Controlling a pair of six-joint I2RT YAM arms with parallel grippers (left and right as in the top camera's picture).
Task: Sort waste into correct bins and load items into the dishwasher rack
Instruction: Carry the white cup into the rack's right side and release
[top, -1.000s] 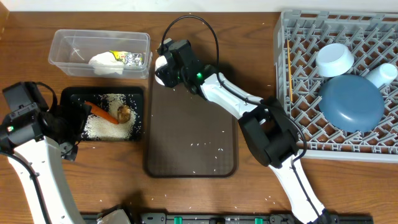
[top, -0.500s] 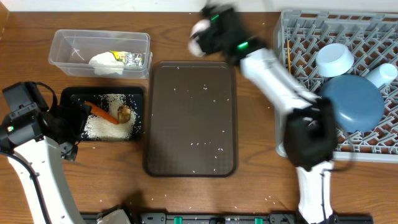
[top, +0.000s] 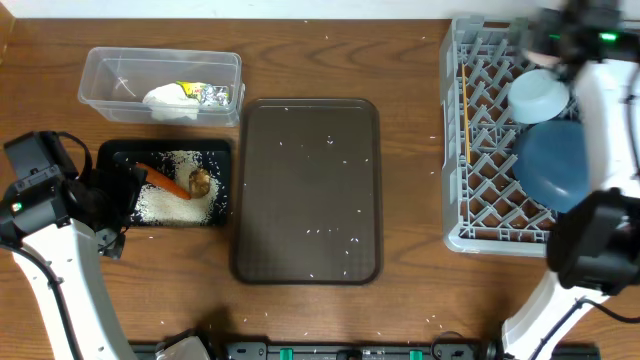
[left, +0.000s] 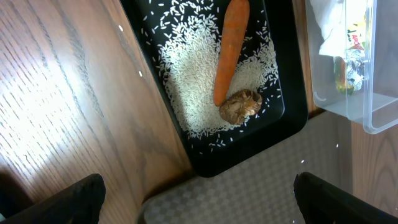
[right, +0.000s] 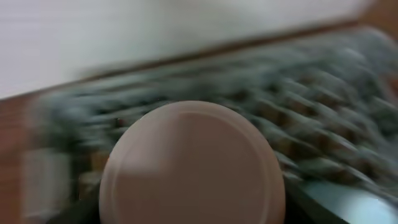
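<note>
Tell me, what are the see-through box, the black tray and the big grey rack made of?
The see-through box looks like clear, glossy plastic: its walls are transparent. The black tray seems plastic too, smooth and slightly shiny at the rim. The grey rack looks like matte moulded plastic, a lattice of pegs.

Brown wood-grain table (top: 412, 200), evenly lit

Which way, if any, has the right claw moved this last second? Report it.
Yes. The right claw went rightward, from the brown tray's upper-left corner to over the rack.
</note>
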